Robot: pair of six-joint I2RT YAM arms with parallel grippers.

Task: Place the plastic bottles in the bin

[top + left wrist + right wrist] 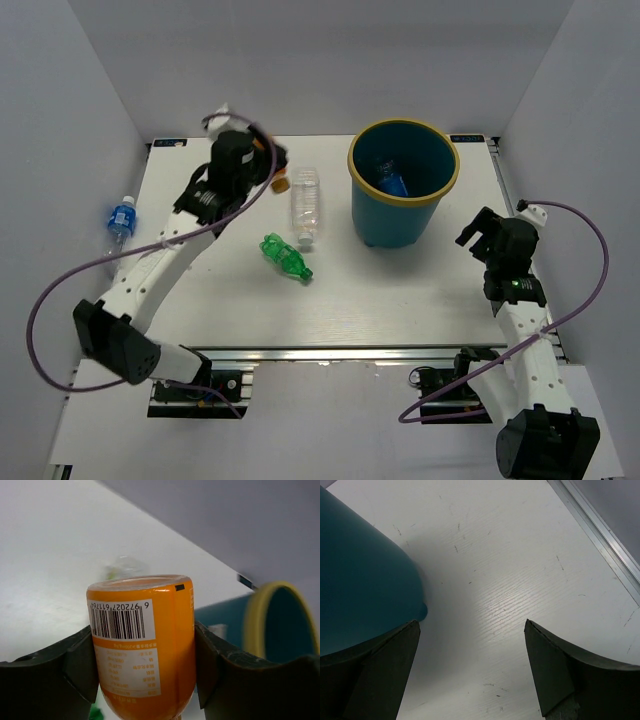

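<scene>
My left gripper [145, 670] is shut on an orange bottle [142, 645] with a barcode label, held above the table; in the top view it [268, 165] shows at the back left, blurred. The teal bin [403, 185] with a yellow rim stands at the back centre-right, also in the left wrist view [280, 625], and holds a blue-labelled bottle [390, 180]. A larger clear bottle [305, 205] and a green bottle [285, 255] lie on the table. Another blue-labelled clear bottle [121, 218] lies off the table's left edge. My right gripper [472, 665] is open and empty beside the bin [360, 580].
The white table [330, 300] is walled by grey panels on three sides. An aluminium rail [600, 535] runs along the table's right edge near my right gripper.
</scene>
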